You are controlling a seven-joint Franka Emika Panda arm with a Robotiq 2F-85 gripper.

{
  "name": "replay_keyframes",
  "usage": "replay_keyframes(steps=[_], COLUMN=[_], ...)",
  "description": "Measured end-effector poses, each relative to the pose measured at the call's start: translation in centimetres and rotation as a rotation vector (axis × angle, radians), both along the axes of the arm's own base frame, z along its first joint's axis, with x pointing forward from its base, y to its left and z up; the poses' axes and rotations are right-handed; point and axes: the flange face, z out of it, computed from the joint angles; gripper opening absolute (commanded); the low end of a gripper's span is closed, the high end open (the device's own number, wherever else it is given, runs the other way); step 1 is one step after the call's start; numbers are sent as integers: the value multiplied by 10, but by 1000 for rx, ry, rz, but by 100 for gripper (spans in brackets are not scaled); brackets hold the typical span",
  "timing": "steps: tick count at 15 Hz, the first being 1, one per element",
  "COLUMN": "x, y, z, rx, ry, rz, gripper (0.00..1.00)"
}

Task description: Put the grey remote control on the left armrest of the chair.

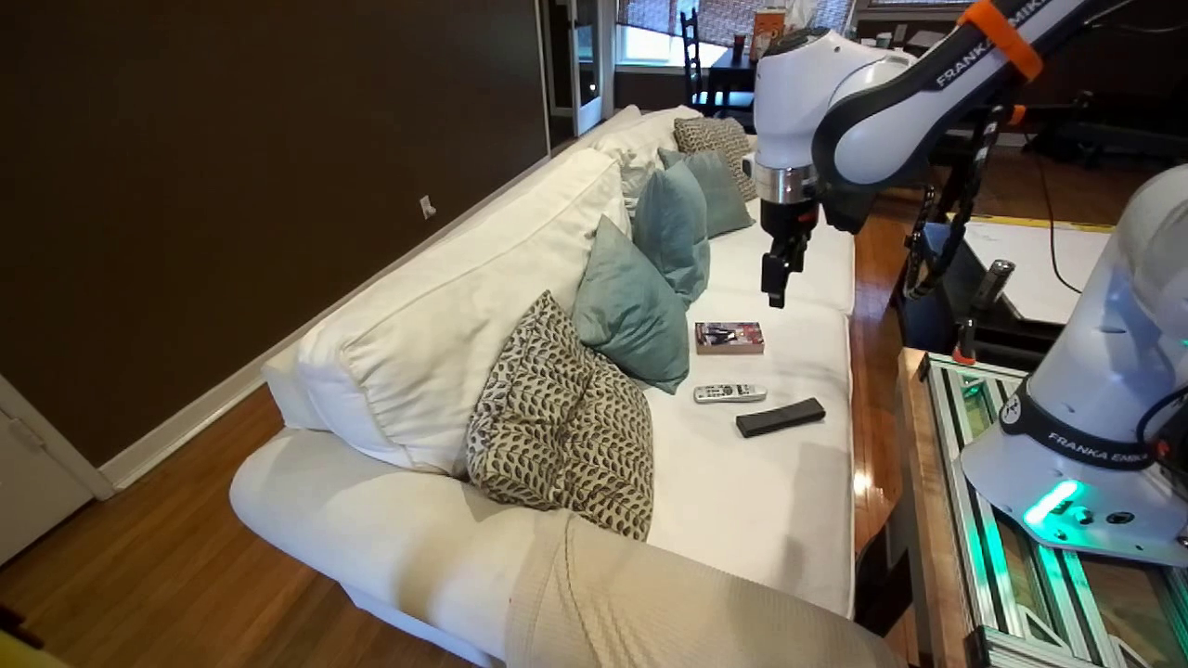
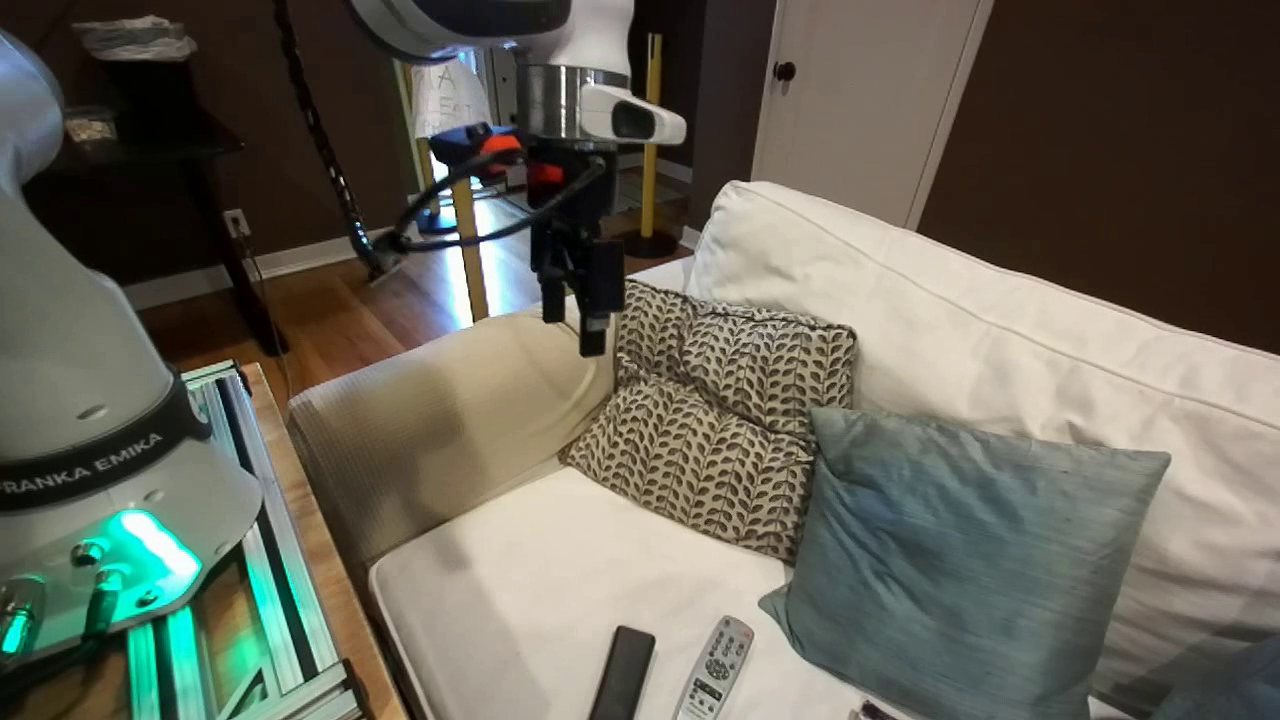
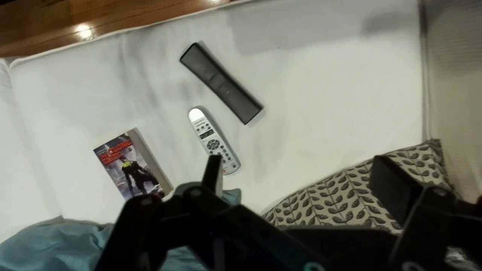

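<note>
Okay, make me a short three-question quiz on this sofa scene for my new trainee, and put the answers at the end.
1. True or false: the grey remote control lies on the seat cushion.

2. In the wrist view, what lies between the book and the black remote bar?
A) patterned pillow
B) grey remote control
C) teal pillow

3. Is the claw open or shut?

Key: 1. True. 2. B. 3. Open, holding nothing.

The window (image 1: 650, 46) was washed out, the floor (image 3: 84, 23) spotted by glare, the rails (image 2: 182, 655) tinted by a green lamp (image 2: 158, 552), the sofa (image 1: 733, 487) crossed by soft shadows, and the gripper (image 3: 303, 181) dimmed and softened in the wrist view.
</note>
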Motion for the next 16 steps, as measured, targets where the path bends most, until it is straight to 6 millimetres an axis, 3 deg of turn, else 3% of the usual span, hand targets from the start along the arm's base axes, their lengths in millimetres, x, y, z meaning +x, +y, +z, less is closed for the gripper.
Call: replay_keyframes(steps=[3, 7, 12, 16], x=[12, 28, 36, 41], y=[-41, -78, -113, -118], z=[-27, -68, -126, -142], rx=[-47, -44, -10, -5], ry=[-55, -100, -24, -4], rz=[48, 60, 8, -8], gripper=[100, 100, 100, 100])
